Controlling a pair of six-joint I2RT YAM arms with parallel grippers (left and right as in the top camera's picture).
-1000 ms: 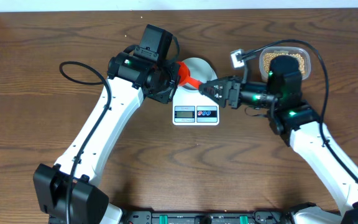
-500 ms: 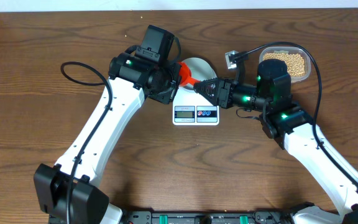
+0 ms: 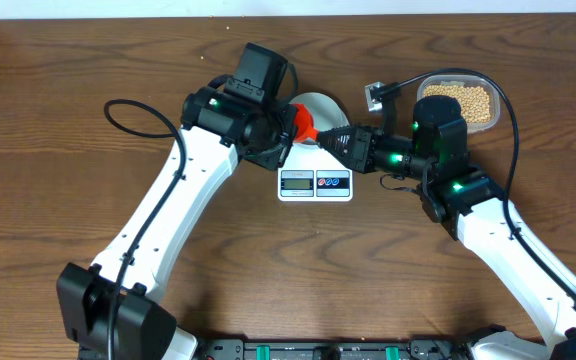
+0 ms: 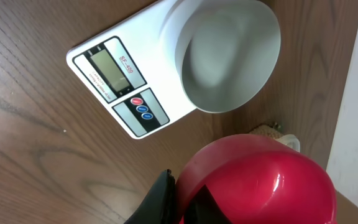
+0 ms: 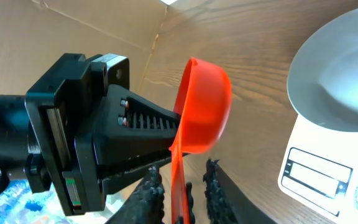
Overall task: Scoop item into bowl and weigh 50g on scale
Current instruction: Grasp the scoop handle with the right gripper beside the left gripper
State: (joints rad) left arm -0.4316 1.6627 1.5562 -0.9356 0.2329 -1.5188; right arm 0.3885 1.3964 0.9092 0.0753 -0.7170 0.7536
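Note:
The red scoop is held by its cup in my left gripper, which is shut on it just left of the scale. Its handle points right and lies between the fingers of my right gripper, which stand open with a gap on each side. In the right wrist view the scoop is empty. The pale blue-grey bowl sits empty on the white scale. In the left wrist view the bowl and scale lie beyond the scoop. The tan beans fill a clear tub at the back right.
The clear tub's rim is behind my right arm. A small white camera bracket on my right gripper lies between tub and bowl. A black cable loop lies left of the left arm. The table's far edge meets a white wall.
My right gripper has partly closed its fingers around the scoop's handle. My left gripper has shifted slightly right with the scoop.

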